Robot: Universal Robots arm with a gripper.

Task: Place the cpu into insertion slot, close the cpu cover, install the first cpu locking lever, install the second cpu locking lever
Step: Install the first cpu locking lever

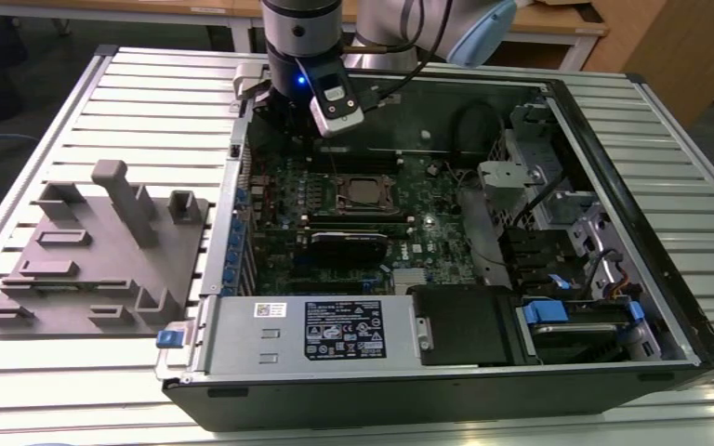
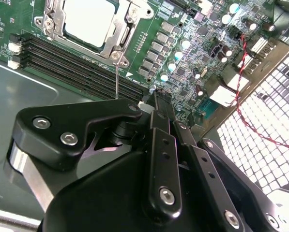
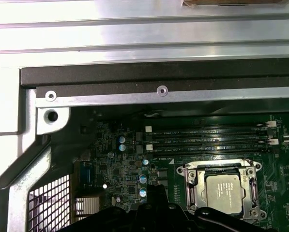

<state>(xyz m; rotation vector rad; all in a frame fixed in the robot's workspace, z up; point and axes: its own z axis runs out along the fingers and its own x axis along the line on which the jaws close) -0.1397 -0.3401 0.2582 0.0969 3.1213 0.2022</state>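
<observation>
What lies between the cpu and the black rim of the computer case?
In the first wrist view, parallel long black slots on the green board lie between the cpu and the case rim.

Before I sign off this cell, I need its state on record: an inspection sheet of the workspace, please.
Surface: slatted metal table, open computer case on it.
Job's things: cpu seated in insertion slot, cpu cover down around it; one wire locking lever standing up.
Clutter: grey moulded fixture beside the case.
Grippers: hand low over the motherboard, near the lever.
Cables: red-black twisted pair at the board's edge.
Surroundings: wooden furniture behind.
</observation>
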